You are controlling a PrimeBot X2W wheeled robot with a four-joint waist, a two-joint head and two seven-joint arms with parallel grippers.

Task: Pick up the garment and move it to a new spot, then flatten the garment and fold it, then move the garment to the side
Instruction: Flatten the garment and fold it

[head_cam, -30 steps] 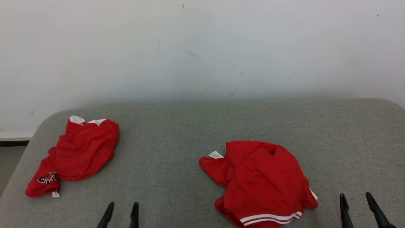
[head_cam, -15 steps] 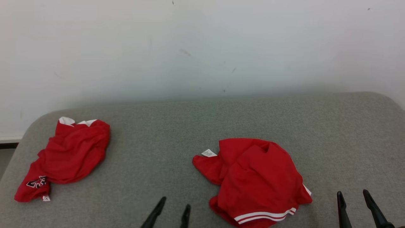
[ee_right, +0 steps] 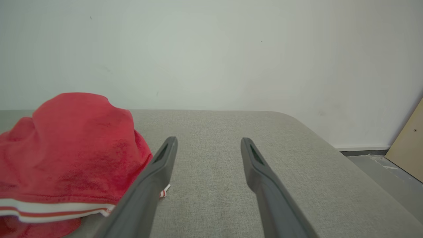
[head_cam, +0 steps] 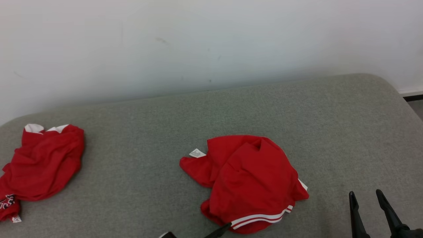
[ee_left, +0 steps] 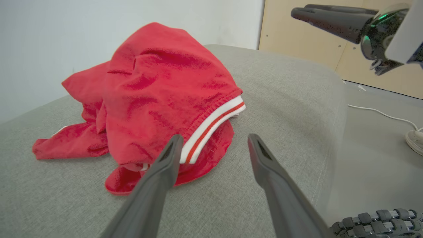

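The garment (head_cam: 251, 178) is lying crumpled near the middle of the grey pad (head_cam: 148, 125), toward its front edge. Its striped hem (head_cam: 261, 219) is facing the robot and a white label (head_cam: 197, 153) is showing at its far-left edge. The left gripper (ee_left: 214, 137) is hovering low just in front of the hem, jaws standing wide apart with nothing between them. In the left wrist view one finger is overlapping the hem; contact cannot be told. The right gripper (head_cam: 365, 192) is sitting right of the garment, apart from it, jaws spread wide and empty, pointing toward the wall (head_cam: 198, 43). A second garment (head_cam: 39, 165), also red, is lying at the pad's far left, well apart from the first.
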